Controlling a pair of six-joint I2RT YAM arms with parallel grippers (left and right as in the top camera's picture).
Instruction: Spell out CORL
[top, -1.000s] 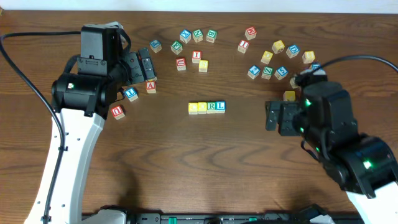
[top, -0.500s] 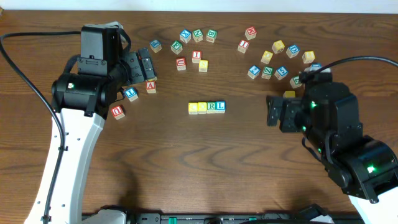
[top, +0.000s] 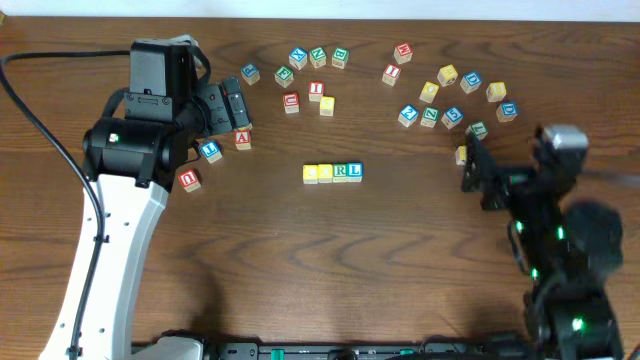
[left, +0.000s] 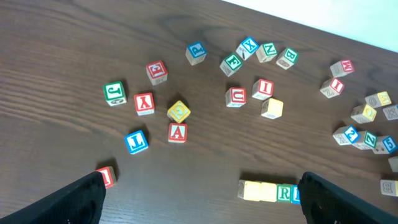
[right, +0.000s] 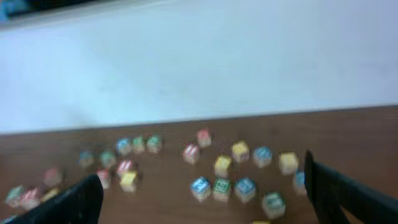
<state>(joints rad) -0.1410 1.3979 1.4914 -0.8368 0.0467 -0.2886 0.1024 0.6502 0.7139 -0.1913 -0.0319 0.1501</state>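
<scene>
A row of four blocks (top: 332, 172) lies at the table's middle: two yellow-faced blocks, then a green R and a blue L. It also shows in the left wrist view (left: 268, 191), with the L partly behind a finger. My left gripper (top: 232, 108) is open and empty, up at the left above loose blocks. My right gripper (top: 478, 170) is open and empty at the right, raised, next to a yellow block (top: 462, 154). In the blurred right wrist view the open fingers (right: 202, 199) frame loose blocks.
Loose letter blocks lie across the back: a red C block (top: 290, 101), a red I (top: 316, 91), a red A (top: 242, 139), a blue L (top: 210, 150), a red block (top: 189, 179), and a cluster at the back right (top: 440, 100).
My right arm has swung right and tilted up, so its camera now looks across the table at the far wall. The left arm and the row of blocks have not moved.
</scene>
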